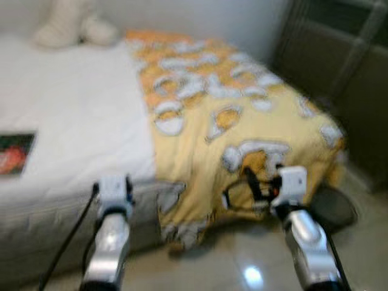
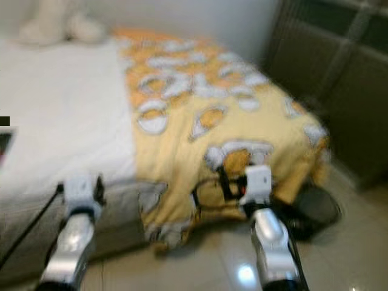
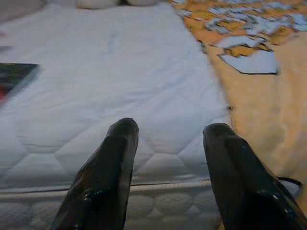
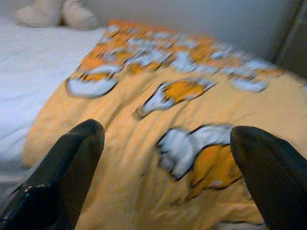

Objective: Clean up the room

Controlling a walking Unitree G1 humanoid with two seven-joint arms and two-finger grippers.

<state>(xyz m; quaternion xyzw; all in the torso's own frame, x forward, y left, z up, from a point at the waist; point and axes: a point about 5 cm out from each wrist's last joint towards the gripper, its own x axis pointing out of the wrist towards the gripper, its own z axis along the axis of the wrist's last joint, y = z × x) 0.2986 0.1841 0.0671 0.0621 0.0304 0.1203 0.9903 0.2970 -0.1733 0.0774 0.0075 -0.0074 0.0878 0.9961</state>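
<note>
— Where are the grippers hanging?

— The left gripper [image 3: 165,143], fingers apart, is facing the white quilted mattress [image 1: 73,115]'s front edge; the right gripper [image 4: 165,143], fingers wide apart, is facing the yellow cartoon-print blanket [image 1: 242,121].

— What else is lying there?

— The blanket is draping over the mattress's right corner; a dark book [image 1: 15,153] is lying near its front edge.

Bright, even indoor light; motion blur thru all views; glare on floor [image 1: 251,276].
</note>
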